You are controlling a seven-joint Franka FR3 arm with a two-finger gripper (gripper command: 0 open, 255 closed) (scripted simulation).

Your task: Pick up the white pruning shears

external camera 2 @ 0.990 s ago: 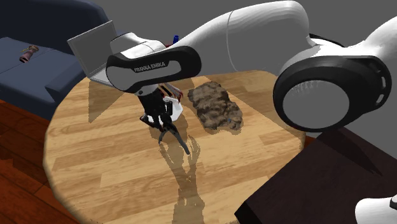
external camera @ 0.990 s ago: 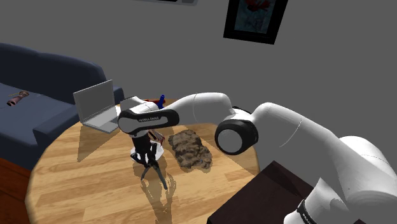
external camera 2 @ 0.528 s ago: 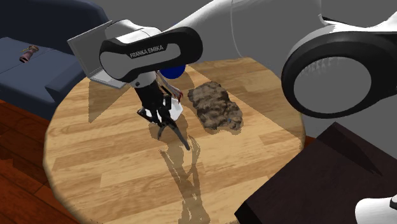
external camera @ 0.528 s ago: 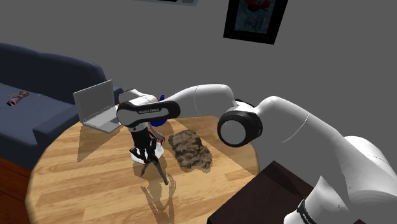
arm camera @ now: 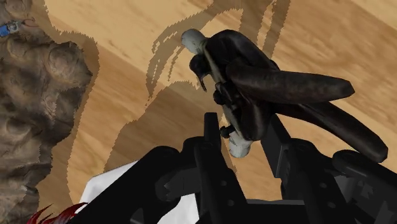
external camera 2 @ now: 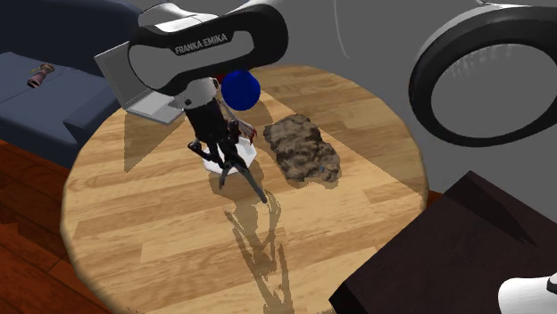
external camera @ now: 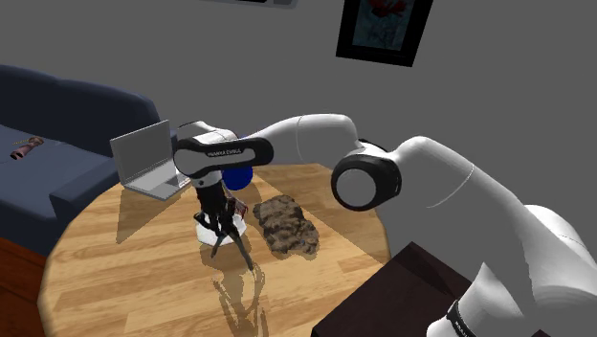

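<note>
Above the table's [external camera: 124,273] centre, the gripper [external camera: 218,223], clamped on the dark pruning shears [external camera: 240,249], sits higher than a second ago. The shears appear lifted clear, so the pick is nearly complete.

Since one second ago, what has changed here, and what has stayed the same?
The gripper, shut on the dark pruning shears, has risen and carried them higher above the wooden table. The arm's move has uncovered a blue ball. The laptop and the brown rough lump stayed in place.
</note>
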